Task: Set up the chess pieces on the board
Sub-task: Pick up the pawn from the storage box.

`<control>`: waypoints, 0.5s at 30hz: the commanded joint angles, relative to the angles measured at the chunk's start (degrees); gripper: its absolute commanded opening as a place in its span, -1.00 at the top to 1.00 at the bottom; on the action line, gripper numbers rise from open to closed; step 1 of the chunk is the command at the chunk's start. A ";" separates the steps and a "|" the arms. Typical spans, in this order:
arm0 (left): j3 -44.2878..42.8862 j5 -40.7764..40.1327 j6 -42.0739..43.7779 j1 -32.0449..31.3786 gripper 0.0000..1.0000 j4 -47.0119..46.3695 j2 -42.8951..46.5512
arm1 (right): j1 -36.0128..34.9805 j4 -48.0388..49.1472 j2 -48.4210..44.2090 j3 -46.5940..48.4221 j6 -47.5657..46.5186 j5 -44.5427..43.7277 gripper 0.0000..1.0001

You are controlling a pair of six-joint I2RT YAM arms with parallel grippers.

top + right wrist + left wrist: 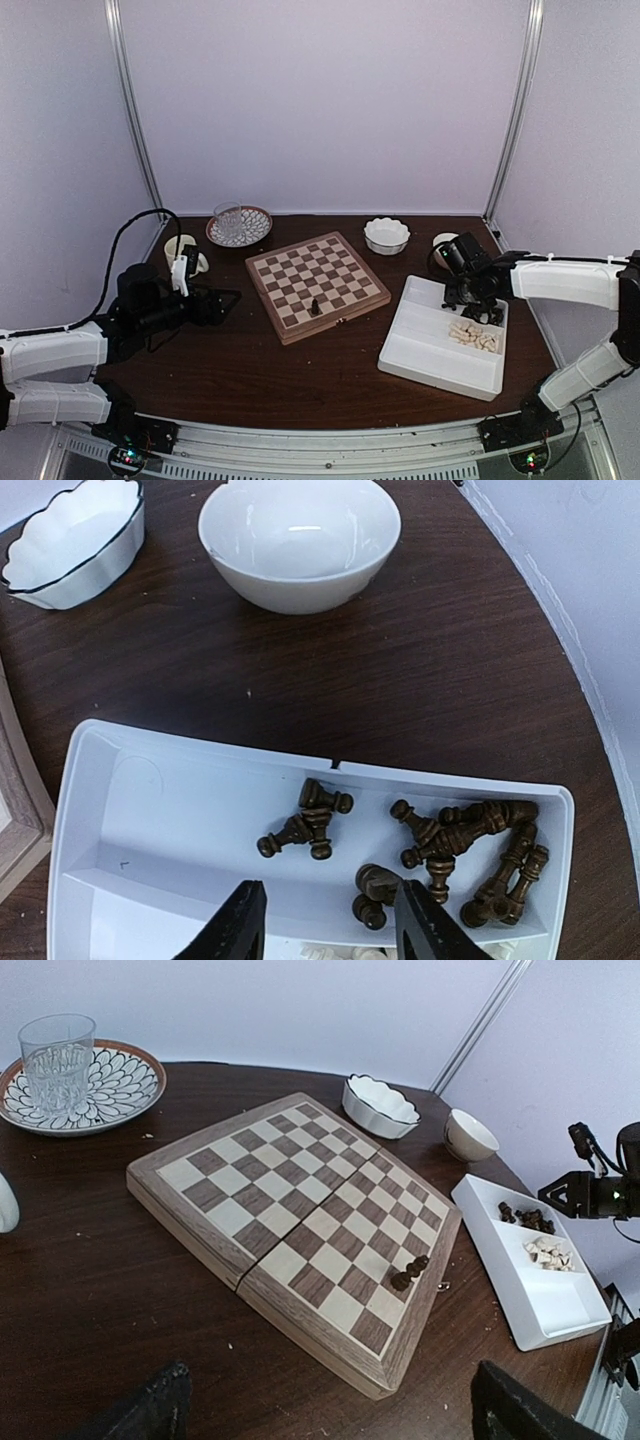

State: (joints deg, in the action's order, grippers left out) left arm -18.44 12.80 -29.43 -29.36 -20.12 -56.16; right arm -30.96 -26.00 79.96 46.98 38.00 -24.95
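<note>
From above, we see our right gripper (482,306) over the tray's (420,345) far compartment. The board (330,262) carries one dark piece (315,306).

Left wrist: our left gripper (330,1410) hangs wide apart, empty.

Right wrist: jaws apart, unclamped, over the dark chess pieces (440,845). We judge the next move is to descend and pinch one.

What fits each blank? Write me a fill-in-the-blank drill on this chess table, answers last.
1. The clear drinking glass stands on the patterned ___.
2. The pale cream chess pieces lie in the white divided ___.
3. The right gripper hovers over the ___ brown chess pieces.
4. The left gripper, facing the checkered wooden board, is ___.
Missing words: plate; tray; dark; open.
</note>
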 commanded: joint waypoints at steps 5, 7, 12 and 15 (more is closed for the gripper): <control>-1.56 0.86 0.59 -0.08 -0.95 -2.84 0.18 | 4.70 -1.38 1.08 -2.43 2.38 1.84 0.11; -1.65 0.81 0.73 -0.08 -0.95 -2.72 -0.04 | 5.93 0.24 1.99 -3.07 2.21 4.90 0.11; -2.02 0.87 0.81 -0.08 -0.95 -2.56 -0.86 | 7.31 2.15 3.61 -3.91 2.49 7.42 0.13; -2.09 1.08 0.78 -0.08 -0.95 -2.65 -1.22 | 7.89 2.73 4.88 -3.93 2.75 8.75 0.17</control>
State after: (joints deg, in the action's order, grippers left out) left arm -18.52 12.93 -29.43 -29.36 -20.10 -56.80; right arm -23.86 -25.30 83.59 43.44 39.51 -18.72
